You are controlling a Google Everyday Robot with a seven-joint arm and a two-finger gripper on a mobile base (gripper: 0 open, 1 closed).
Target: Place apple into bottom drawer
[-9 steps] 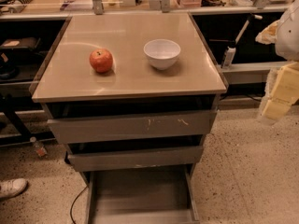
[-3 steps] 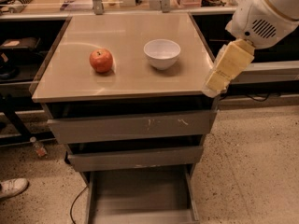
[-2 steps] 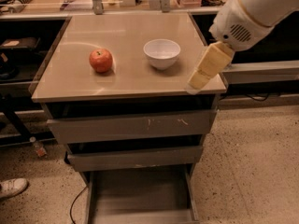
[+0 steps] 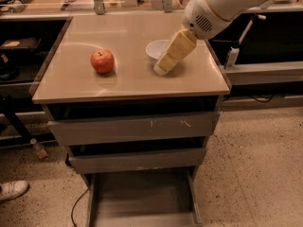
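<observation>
Apple [image 4: 102, 61] sits left of gripper [image 4: 162, 69], near bowl [image 4: 154, 49].

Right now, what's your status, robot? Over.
Gripper above cabinet top, by white bowl. Apple on top, not gripped. Bottom drawer open. Bowl crowds gripper.

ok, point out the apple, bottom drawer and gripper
apple [image 4: 102, 61], camera view, middle of its red skin.
bottom drawer [image 4: 142, 193], camera view, bare grey floor.
gripper [image 4: 161, 69], camera view, its lower tip, right of the apple.
</observation>
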